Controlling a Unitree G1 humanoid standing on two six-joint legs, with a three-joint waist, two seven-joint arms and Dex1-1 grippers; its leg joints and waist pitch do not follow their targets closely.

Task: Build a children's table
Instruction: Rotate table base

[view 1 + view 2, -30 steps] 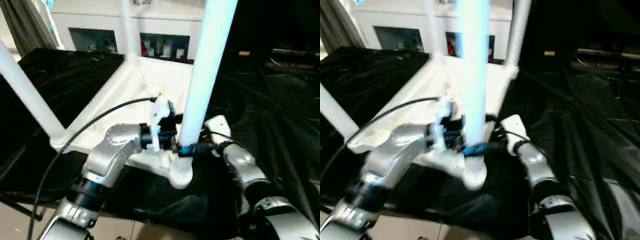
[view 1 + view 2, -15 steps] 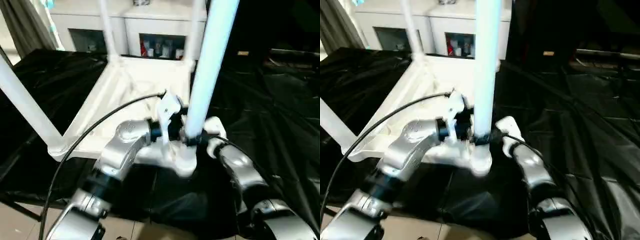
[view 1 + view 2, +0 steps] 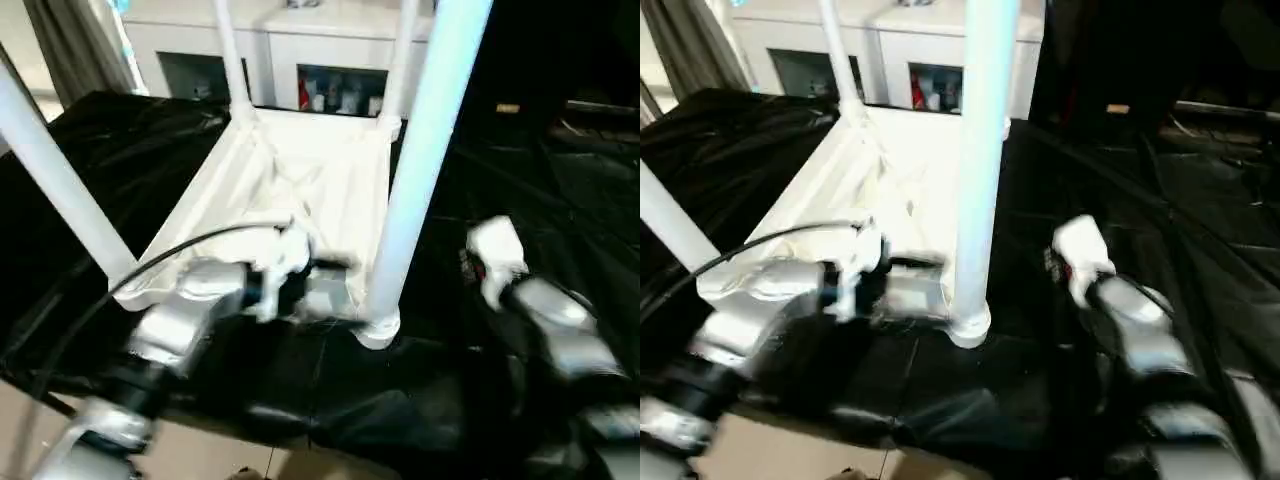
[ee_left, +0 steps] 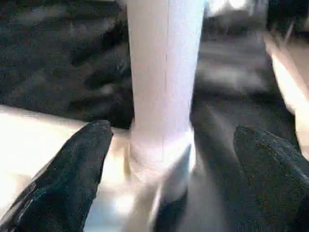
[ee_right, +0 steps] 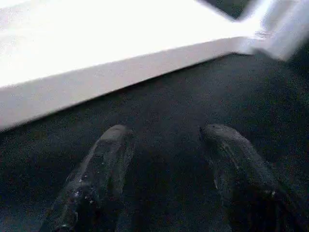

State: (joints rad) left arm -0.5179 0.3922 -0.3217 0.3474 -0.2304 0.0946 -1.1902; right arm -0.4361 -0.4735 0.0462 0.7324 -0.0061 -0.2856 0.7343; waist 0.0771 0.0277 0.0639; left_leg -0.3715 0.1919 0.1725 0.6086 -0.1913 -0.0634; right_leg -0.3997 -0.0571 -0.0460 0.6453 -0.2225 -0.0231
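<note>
Your left gripper (image 4: 169, 140) stands spread wide and holds nothing: its two black fingers (image 4: 72, 179) sit either side of the nearest leg (image 3: 415, 180) without touching it, right at the socket where that leg meets the top. Your right gripper (image 5: 164, 145) is also released, fingers partly apart over bare black sheet, with the white rim of the table just ahead of it.

You have the children's table (image 3: 300, 175) lying upside down on the big black-covered table (image 3: 560, 170), its rimmed underside facing up. All four legs stand up out of the corner sockets: the nearest one at the right front corner, one at the left front corner (image 3: 60, 185), and two thinner-looking ones at the far corners (image 3: 232, 60). The nearest leg's socket (image 3: 377, 330) sits close to the front edge of the black sheet.

You can see your left forearm (image 3: 180, 320) reaching in from the left across the front rim, and your right wrist (image 3: 500, 255) well off to the right of the leg. Beyond the table stands a white cabinet (image 3: 330, 40) with small items behind its glass, and a grey curtain (image 3: 80, 50) hangs at the far left.
</note>
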